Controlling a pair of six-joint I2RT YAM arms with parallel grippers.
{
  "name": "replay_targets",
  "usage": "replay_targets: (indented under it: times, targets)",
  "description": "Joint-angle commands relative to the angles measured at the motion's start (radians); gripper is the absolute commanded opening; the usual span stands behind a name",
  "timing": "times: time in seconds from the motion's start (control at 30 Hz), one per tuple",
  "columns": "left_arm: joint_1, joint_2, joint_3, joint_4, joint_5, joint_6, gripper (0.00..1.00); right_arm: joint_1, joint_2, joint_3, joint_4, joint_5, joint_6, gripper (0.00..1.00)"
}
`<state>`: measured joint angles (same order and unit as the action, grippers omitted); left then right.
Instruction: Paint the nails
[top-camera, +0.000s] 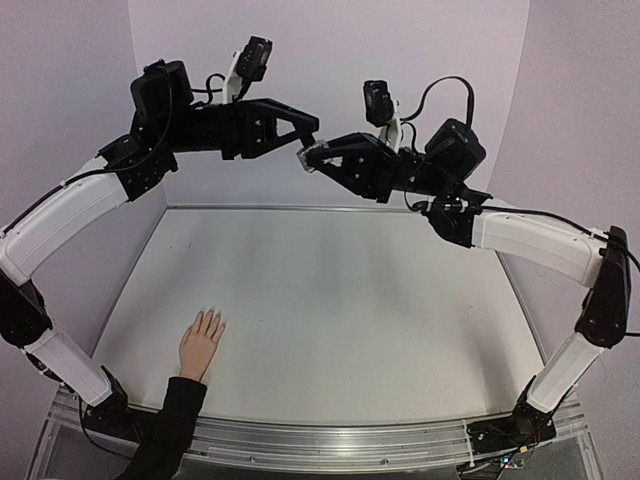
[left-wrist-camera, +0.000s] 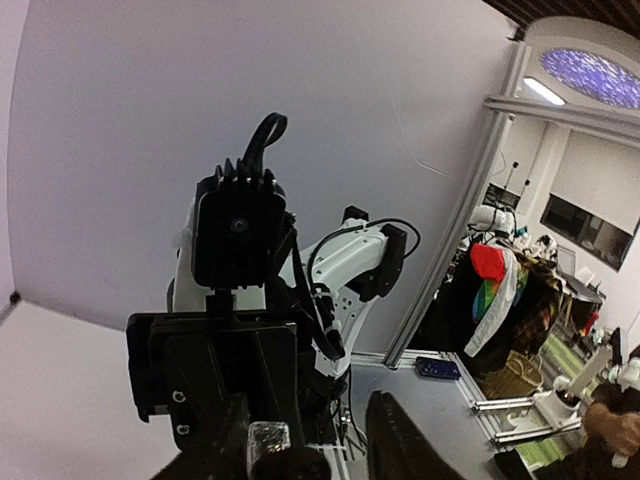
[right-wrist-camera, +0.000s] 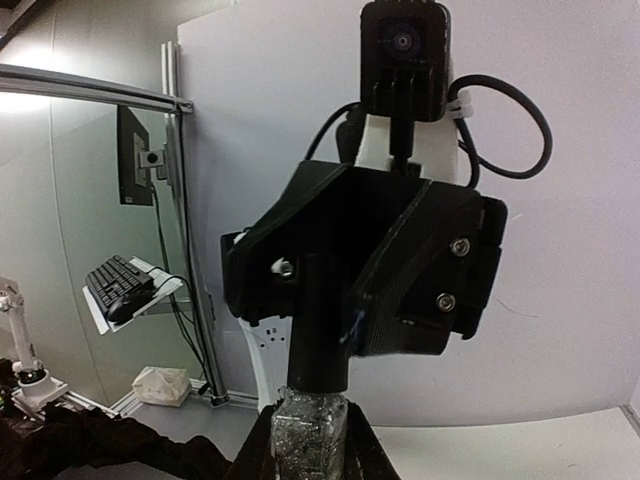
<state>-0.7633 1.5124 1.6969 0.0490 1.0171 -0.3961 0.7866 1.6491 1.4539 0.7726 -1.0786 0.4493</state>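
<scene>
The right gripper (top-camera: 306, 159) pinches a small glittery glass bottle (right-wrist-camera: 310, 432) high over the white table (top-camera: 380, 300). The left gripper (top-camera: 310, 126) is at its black cap (right-wrist-camera: 318, 330), grip unclear. The nails (top-camera: 210, 318) of the pale peach hand (top-camera: 200, 345) lie near the front-left edge, with open tabletop beyond.

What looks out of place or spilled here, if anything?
Nothing looks spilled or broken. The one curious sight: both arms are raised high, the left end effector meeting the right end effector, which grips a small glittery bottle, far above the hand lying flat on the table.

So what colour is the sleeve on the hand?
Black sleeve, clearest in the top external view.
</scene>
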Motion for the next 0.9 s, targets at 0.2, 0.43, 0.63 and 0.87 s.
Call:
replay_targets:
  times: [0.2,0.43,0.63,0.87]
  targets:
    - [0.006,-0.063,0.021,-0.390,-0.516,-0.030,0.61,-0.027,-0.098,-0.163,-0.146,0.372,-0.346,0.00]
    - [0.011,0.023,0.147,-0.635,-0.512,0.005,0.62,-0.027,-0.121,-0.165,-0.345,0.353,-0.561,0.00]
    - [0.011,0.022,0.133,-0.626,-0.433,0.029,0.56,-0.027,-0.121,-0.163,-0.389,0.358,-0.613,0.00]
    - [0.011,0.037,0.137,-0.647,-0.350,0.048,0.56,-0.026,-0.113,-0.153,-0.404,0.363,-0.628,0.00]
